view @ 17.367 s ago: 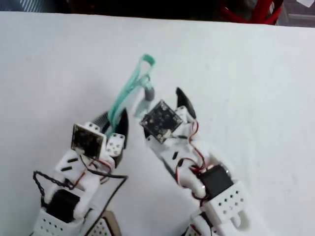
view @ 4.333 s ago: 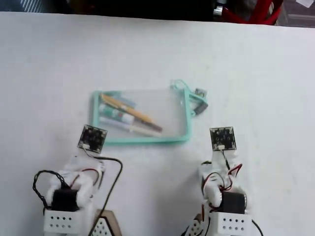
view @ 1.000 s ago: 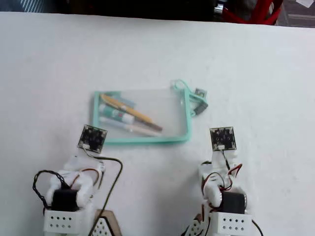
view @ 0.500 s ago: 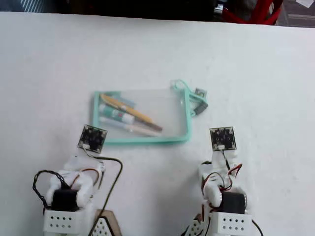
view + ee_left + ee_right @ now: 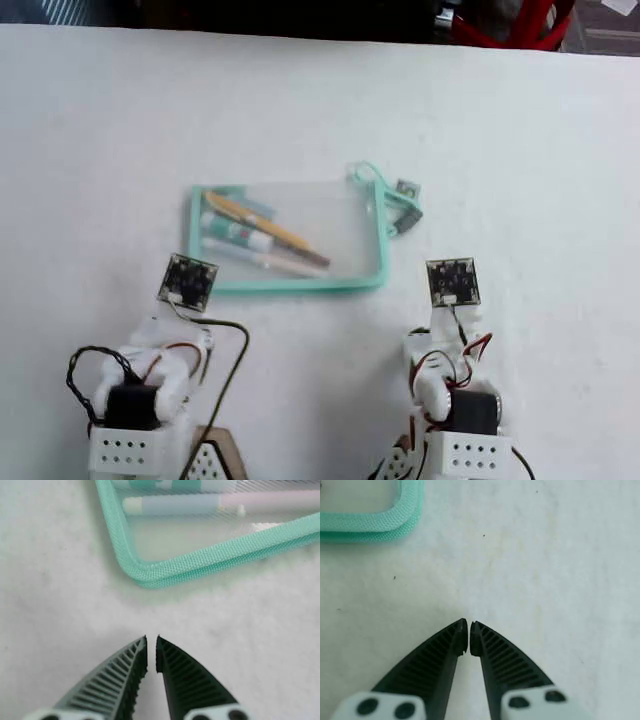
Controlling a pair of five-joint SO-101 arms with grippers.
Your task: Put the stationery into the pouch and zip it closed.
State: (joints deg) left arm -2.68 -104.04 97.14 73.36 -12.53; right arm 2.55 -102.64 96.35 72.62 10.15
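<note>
The pouch is clear fine mesh edged in mint-green woven webbing (the weave shows plainly in the left wrist view). Inside are a yellow-orange pencil, a teal-and-white pen and a pale blue and pink marker. The zip pull looks grey, perhaps. The left gripper and right gripper are dark and ribbed, and the table is white.

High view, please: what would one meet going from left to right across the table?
Left arm → pouch holding the stationery → grey zip pull → right arm.
</note>
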